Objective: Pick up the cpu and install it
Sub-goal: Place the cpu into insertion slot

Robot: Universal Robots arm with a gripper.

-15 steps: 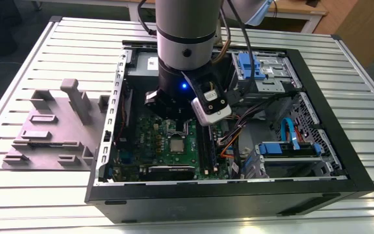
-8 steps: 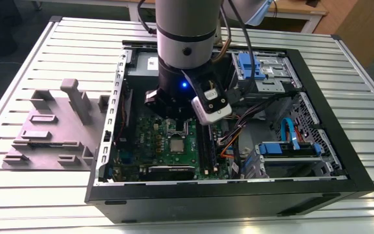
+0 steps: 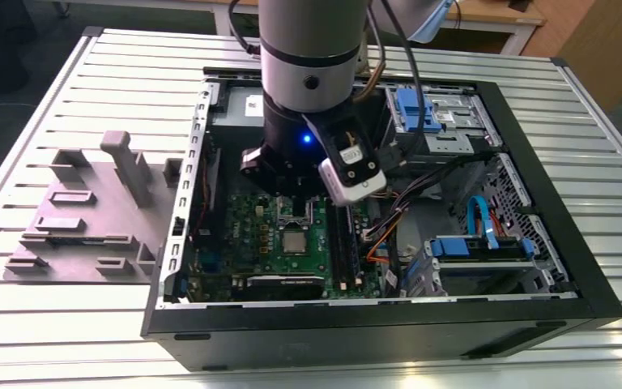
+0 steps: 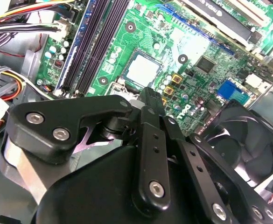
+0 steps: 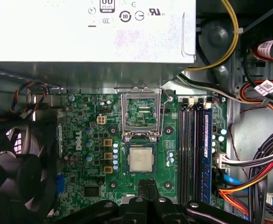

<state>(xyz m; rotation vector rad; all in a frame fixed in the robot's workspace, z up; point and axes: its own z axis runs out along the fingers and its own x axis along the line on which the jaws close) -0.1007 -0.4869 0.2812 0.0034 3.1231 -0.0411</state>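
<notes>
The cpu (image 5: 141, 159), a small silvery square chip, lies flat in the socket on the green motherboard (image 5: 87, 140); it also shows in the second wrist view (image 4: 143, 71) and in the exterior view (image 3: 292, 241). The socket's metal load frame (image 5: 140, 114) stands flipped open just beyond the chip. My gripper (image 5: 145, 185) hovers above the board a short way from the cpu, its black fingers (image 4: 150, 100) pressed together with nothing between them. In the exterior view the arm's wrist (image 3: 308, 154) hangs over the open computer case.
A large grey power supply box (image 5: 89, 32) sits behind the socket. A black fan (image 5: 15, 172) is on one side, memory slots (image 5: 192, 149) and cable bundles (image 5: 257, 93) on the other. Blue drive bays (image 3: 440, 113) line the case. A grey fixture (image 3: 84, 219) stands on the table.
</notes>
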